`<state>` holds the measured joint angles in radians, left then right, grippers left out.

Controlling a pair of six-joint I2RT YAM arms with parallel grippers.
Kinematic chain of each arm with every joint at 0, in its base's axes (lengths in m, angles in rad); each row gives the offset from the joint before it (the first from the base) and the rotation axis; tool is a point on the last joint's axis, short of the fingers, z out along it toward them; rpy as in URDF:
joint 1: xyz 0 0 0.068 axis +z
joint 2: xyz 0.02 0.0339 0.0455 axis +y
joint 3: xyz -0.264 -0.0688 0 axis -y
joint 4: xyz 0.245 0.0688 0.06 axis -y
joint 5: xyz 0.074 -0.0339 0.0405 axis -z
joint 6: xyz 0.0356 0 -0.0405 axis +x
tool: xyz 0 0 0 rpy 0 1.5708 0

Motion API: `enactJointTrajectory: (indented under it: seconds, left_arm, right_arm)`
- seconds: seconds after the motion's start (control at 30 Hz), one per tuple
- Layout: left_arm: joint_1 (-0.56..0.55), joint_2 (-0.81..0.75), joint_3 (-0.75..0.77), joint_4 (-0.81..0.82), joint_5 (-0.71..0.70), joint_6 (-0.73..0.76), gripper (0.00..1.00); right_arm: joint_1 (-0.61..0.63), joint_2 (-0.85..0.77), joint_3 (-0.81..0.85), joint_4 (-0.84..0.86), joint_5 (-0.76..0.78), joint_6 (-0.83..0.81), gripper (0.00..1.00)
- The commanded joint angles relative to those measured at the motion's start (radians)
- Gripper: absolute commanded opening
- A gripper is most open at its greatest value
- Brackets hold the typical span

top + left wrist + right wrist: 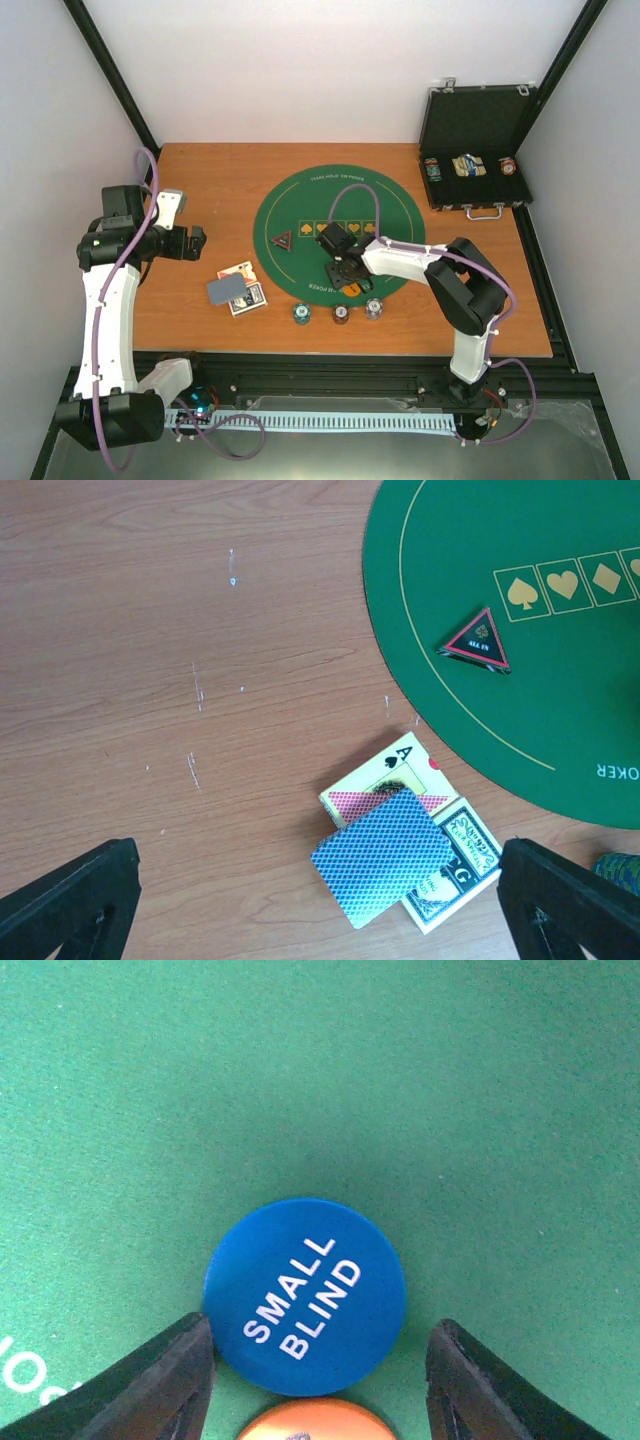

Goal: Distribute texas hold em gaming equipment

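On the green poker mat (336, 232) my right gripper (345, 275) is down low and open. A blue disc (305, 1295) marked SMALL BLIND lies flat between its fingers (170, 1380). The left finger is at the disc's rim and the right one stands apart. An orange disc (315, 1420) lies just below it. My left gripper (198, 240) hangs open over bare wood, with nothing in it. Blue-grey-backed playing cards (383, 856) lie on two card boxes beneath it. The black-and-red triangle marker (477, 640) sits on the mat's left side.
Three stacks of striped poker chips (301, 314), (341, 315), (374, 309) lie in a row near the mat's front edge. A black hard case (472, 150) stands open at the back right with more chips and cards inside. White walls enclose the table.
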<state>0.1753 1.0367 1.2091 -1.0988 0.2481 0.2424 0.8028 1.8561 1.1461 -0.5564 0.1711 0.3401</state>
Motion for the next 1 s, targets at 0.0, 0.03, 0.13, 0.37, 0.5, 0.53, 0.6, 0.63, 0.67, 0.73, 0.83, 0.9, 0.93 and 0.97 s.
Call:
enactJointTrajectory:
  seconds: [0.0, 0.03, 0.13, 0.37, 0.5, 0.53, 0.6, 0.63, 0.67, 0.73, 0.83, 0.9, 0.93, 0.97]
  left_arm:
    - [0.009, -0.010, 0.043, -0.012, 0.010, 0.019, 1.00]
    - [0.010, -0.010, 0.042, -0.010, 0.010, 0.018, 1.00]
    - [0.009, -0.008, 0.040, -0.007, 0.006, 0.018, 1.00]
    - [0.010, -0.007, 0.040, -0.007, -0.002, 0.020, 1.00]
    - [0.010, -0.008, 0.038, -0.016, -0.006, 0.033, 1.00]
    - [0.010, -0.006, 0.039, -0.020, -0.008, 0.035, 1.00]
    - [0.010, -0.002, 0.037, -0.024, -0.010, 0.039, 1.00]
    - [0.010, -0.001, 0.035, -0.025, -0.010, 0.038, 1.00]
    - [0.009, -0.003, 0.032, -0.026, -0.011, 0.039, 1.00]
    - [0.010, -0.006, 0.026, -0.023, -0.014, 0.041, 1.00]
    - [0.009, -0.006, 0.023, -0.027, -0.016, 0.049, 1.00]
    - [0.010, -0.003, 0.024, -0.028, -0.018, 0.057, 1.00]
    - [0.010, -0.001, 0.026, -0.029, -0.017, 0.061, 1.00]
    - [0.009, 0.001, 0.027, -0.028, -0.019, 0.065, 1.00]
  right_arm:
    - [-0.021, 0.032, -0.020, 0.034, -0.027, -0.002, 0.55]
    - [-0.025, 0.035, -0.022, 0.038, -0.032, -0.001, 0.53]
    - [-0.038, 0.046, -0.023, 0.050, -0.038, 0.003, 0.46]
    - [-0.094, 0.101, 0.045, 0.052, -0.020, -0.006, 0.40]
    - [-0.150, 0.173, 0.145, 0.052, -0.026, -0.020, 0.37]
    - [-0.160, 0.197, 0.178, 0.049, -0.026, -0.027, 0.37]
    - [-0.178, 0.255, 0.262, 0.031, -0.023, -0.045, 0.36]
    - [-0.186, 0.285, 0.310, 0.018, -0.023, -0.050, 0.36]
    - [-0.197, 0.313, 0.356, 0.005, -0.023, -0.055, 0.35]
    - [-0.214, 0.366, 0.439, -0.014, -0.022, -0.061, 0.35]
    - [-0.233, 0.440, 0.557, -0.039, -0.024, -0.071, 0.35]
    - [-0.250, 0.501, 0.638, -0.064, -0.026, -0.067, 0.35]
    - [-0.257, 0.528, 0.677, -0.076, -0.029, -0.063, 0.35]
    - [-0.264, 0.553, 0.719, -0.089, -0.030, -0.060, 0.35]
